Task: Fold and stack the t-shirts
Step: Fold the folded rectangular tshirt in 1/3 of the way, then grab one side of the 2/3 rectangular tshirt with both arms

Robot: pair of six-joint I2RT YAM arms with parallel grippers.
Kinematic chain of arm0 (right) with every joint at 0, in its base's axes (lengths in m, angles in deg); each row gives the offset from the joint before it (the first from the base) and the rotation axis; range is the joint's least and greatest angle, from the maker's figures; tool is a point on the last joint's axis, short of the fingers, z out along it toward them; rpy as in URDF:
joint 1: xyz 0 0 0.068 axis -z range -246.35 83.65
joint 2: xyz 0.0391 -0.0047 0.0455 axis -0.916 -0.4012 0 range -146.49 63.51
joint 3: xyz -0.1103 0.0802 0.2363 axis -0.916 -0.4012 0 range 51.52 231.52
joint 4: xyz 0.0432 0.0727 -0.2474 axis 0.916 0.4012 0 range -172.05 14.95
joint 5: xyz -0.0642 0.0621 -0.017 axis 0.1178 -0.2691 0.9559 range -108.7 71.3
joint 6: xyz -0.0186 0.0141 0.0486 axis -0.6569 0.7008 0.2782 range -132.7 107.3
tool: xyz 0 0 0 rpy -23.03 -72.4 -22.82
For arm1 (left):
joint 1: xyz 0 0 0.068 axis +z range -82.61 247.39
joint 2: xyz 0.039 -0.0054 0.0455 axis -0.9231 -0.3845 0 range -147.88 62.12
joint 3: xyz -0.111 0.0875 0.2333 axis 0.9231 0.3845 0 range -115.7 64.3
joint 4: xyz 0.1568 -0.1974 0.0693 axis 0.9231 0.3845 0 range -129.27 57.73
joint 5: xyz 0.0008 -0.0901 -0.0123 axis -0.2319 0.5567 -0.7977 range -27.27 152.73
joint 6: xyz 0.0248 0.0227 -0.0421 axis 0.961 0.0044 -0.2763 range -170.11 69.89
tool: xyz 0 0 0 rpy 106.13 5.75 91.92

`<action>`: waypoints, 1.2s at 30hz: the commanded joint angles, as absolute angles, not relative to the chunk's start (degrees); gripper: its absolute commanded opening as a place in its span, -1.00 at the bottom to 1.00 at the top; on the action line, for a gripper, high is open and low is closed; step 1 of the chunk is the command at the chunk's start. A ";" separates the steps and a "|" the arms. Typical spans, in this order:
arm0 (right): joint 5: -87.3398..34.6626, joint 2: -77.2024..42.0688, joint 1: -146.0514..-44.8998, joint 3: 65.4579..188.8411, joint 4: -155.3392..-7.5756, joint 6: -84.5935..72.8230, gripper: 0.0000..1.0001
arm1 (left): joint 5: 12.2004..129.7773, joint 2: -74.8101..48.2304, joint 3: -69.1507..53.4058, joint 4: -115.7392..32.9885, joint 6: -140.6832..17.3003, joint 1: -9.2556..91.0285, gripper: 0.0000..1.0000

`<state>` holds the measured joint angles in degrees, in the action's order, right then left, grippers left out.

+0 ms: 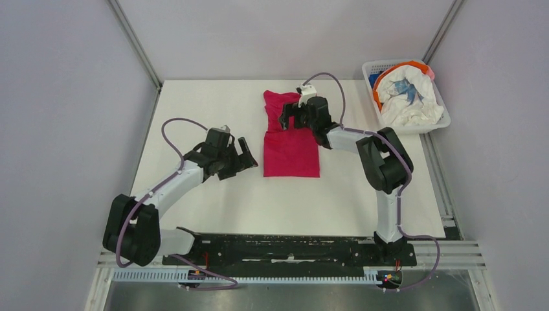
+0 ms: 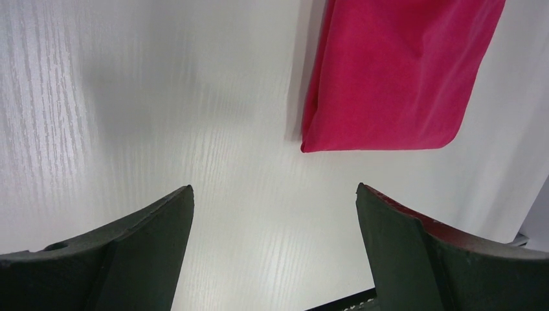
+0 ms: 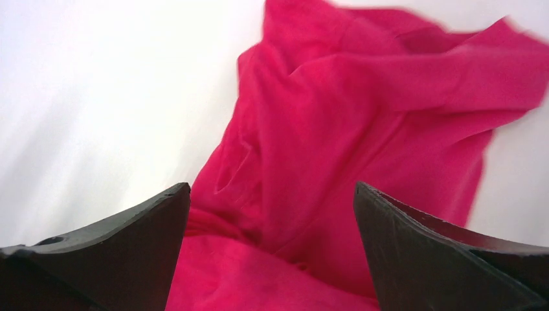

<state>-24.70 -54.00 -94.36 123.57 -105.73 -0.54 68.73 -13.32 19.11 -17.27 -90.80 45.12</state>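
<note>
On the white table (image 1: 213, 103), toward the near left, left gripper (image 1: 244, 154) with jaws spread wide, gripping nothing, poised over bare tabletop just beside the near left corner of the magenta-red t-shirt (image 1: 291, 152). Lies mid-table as a long narrow strip, smooth and flat at the near end, rumpled and bunched at the far end. Over that far part, right gripper (image 1: 292, 118), jaws likewise parted, cloth below and between them; contact with the cloth impossible to tell. At the far right corner, white basket (image 1: 386, 62) holding a white t-shirt with blue print (image 1: 408, 100), with orange cloth (image 1: 376, 96) and blue cloth (image 1: 373, 79) along its left side.
</note>
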 commanded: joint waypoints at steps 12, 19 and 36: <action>-17.43 -22.14 -90.68 92.61 -103.76 6.71 0.96 | 73.26 -19.87 18.85 -25.72 -93.53 40.74 0.96; -23.97 -12.04 -90.60 78.57 -101.29 12.24 0.96 | 74.10 -27.89 17.28 -28.80 -94.47 37.75 0.41; -24.87 -16.43 -94.85 76.72 -100.88 9.64 0.30 | 69.54 -36.15 15.13 -29.85 -95.39 35.92 -0.96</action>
<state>-27.17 -13.67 -93.22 75.50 -98.28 10.81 72.90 -33.39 16.86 -30.45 -95.24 36.29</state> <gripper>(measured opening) 0.682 0.071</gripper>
